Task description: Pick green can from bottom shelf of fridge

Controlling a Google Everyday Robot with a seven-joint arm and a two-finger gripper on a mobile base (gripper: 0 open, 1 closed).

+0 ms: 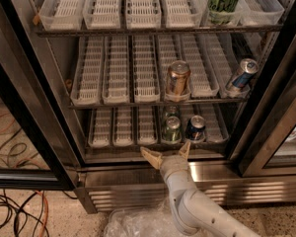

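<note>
The fridge (153,179) stands open with three wire racks of white slotted trays. On the bottom shelf (113,132) a short green can (171,129) with a silver top stands at the front of a tray; a second like it (170,112) stands right behind. A dark blue can (195,127) stands to its right. My gripper (168,153) is open, its tan fingers spread just below and in front of the green can, at the shelf's front edge, not touching it.
A copper can (177,78) and a tilted blue can (240,76) sit on the middle rack. A tall green-and-black can (224,1) stands on the top rack. Black door frames flank the opening (24,127). Cables (15,206) and crumpled plastic (138,223) lie on the floor.
</note>
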